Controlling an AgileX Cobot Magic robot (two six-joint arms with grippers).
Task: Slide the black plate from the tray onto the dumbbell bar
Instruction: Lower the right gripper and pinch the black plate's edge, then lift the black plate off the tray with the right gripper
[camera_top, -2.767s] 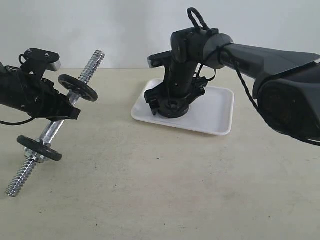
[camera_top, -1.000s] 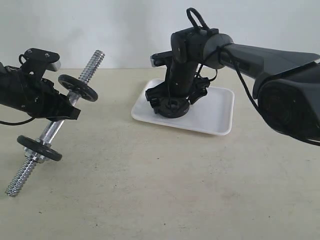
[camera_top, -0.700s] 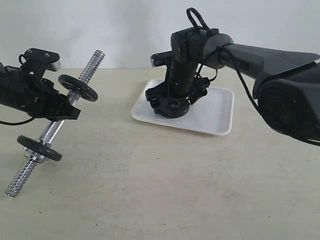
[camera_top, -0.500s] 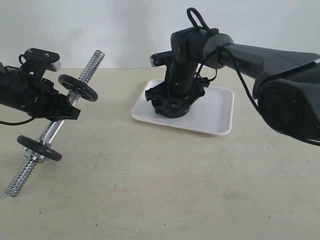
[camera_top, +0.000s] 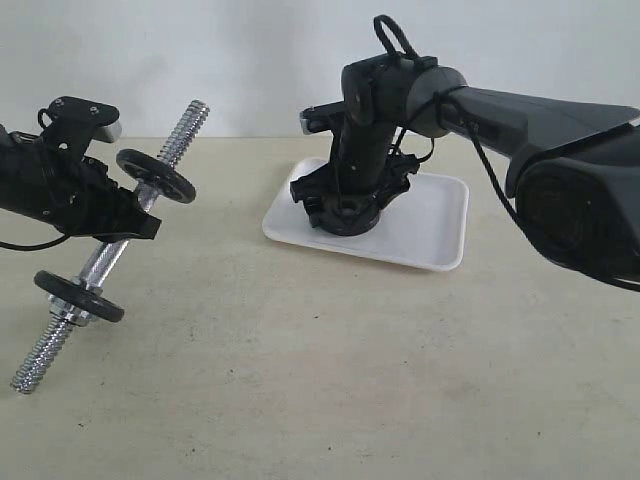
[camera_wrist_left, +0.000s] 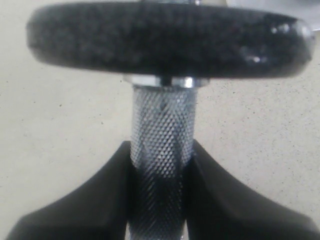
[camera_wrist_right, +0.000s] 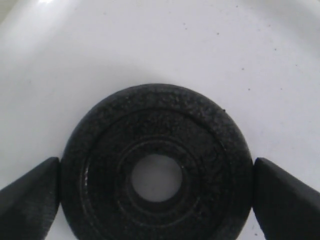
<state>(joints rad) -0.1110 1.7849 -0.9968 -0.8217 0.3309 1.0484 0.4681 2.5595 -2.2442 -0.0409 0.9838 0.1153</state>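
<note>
Your right gripper (camera_wrist_right: 156, 170) has drawn its fingers (camera_wrist_right: 30, 195) in since a second ago; they now press opposite edges of the black plate (camera_wrist_right: 200, 135), which lies flat in the tray (camera_top: 435, 225), at its end nearer the dumbbell bar (camera_wrist_left: 161, 120). Well away from the tray, your left gripper (camera_wrist_left: 161, 160) is clamped on the dumbbell bar, holding it tilted above the table (camera_top: 300, 380).

The matte black plate (camera_wrist_right: 210, 145), round with a centre hole, is seen flat at the left end of the shallow white tray (camera_top: 430, 225), while the chrome dumbbell bar (camera_top: 100, 262), threaded at both ends and fitted with two black discs (camera_top: 155, 175), is held aslant well apart.
</note>
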